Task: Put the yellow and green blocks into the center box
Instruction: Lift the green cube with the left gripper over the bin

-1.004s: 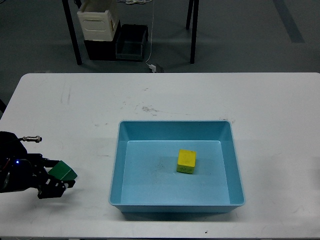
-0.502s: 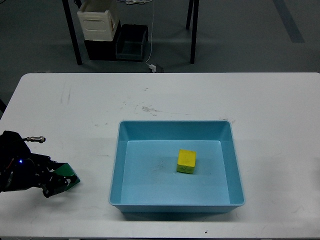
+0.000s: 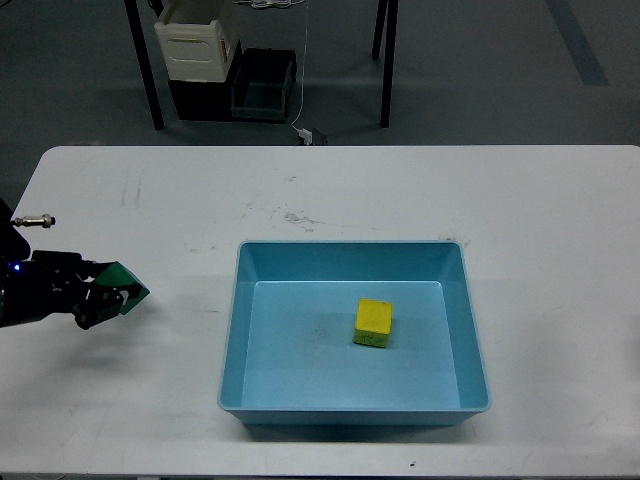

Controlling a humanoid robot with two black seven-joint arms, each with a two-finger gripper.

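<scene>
A yellow block [image 3: 373, 323] lies inside the blue box [image 3: 353, 409] in the middle of the white table. My left gripper [image 3: 112, 298] comes in from the left edge and is shut on a green block [image 3: 125, 284], holding it left of the box, apart from the box wall. The right gripper is out of view.
The white table [image 3: 400, 190] runs across the whole view, with faint marks behind the box. Beyond the far edge, a white bin [image 3: 197, 42] and dark crates [image 3: 262, 88] stand on the floor between black table legs.
My left gripper has moved up and away from the table's front edge, carrying the green block with it. The yellow block and the box have not moved.
</scene>
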